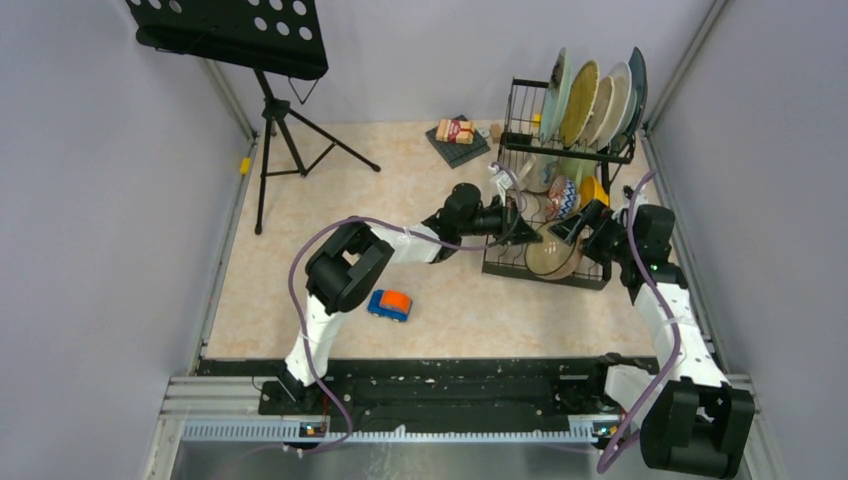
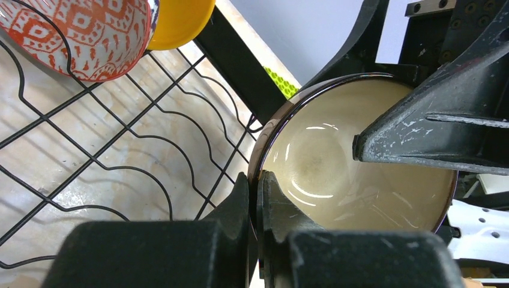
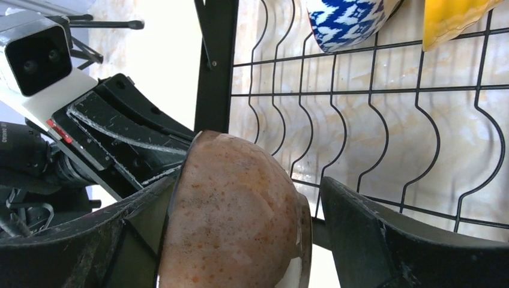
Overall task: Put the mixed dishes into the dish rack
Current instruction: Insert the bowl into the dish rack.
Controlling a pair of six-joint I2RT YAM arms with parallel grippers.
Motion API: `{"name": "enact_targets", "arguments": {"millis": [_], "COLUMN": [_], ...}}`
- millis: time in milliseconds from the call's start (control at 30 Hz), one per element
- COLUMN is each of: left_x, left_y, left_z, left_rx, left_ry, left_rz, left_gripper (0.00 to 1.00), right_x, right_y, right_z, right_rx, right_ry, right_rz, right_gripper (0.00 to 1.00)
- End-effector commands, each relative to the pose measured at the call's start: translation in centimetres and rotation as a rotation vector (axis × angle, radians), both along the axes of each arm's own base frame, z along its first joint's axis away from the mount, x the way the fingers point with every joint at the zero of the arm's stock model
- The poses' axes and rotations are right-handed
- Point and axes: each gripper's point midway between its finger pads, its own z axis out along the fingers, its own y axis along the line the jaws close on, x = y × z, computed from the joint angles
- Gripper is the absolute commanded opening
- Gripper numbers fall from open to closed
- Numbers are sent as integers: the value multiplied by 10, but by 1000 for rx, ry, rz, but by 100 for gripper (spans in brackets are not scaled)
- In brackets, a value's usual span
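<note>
We find both arms reaching forward and inward. Left gripper (image 2: 257,180) pinches the bowl (image 2: 324,174) rim, jaws closed. Right gripper (image 3: 249,183) stands spread wide.

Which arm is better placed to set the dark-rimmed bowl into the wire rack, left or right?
Left, probably. The left tool is shut on the rim of the dark-rimmed cream-lined bowl over the black wire dish rack; the right tool stands open around it.
</note>
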Motion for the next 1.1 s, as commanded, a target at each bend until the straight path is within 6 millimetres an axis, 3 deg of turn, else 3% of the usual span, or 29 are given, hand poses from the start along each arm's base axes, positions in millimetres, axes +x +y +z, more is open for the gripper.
{"name": "enact_targets", "arguments": {"millis": [0, 267, 667, 1067], "left_x": [-1, 20, 22, 24], "left_y": [4, 12, 15, 18], "left_z": [90, 86, 102, 97], "left_rx": [-203, -161, -228, -230], "left_ry": [-141, -182, -214, -215], "left_rz": [-36, 61, 83, 96], "left_gripper": [0, 0, 0, 0], "right_x": [1, -7, -13, -17], "right_y": [1, 8, 18, 31], "right_z": [19, 36, 36, 60], "right_rx": [41, 83, 134, 180], "right_ry": [-51, -53, -33, -126], "right_rz": [12, 46, 98, 180], "right_gripper": [89, 89, 89, 71]}}
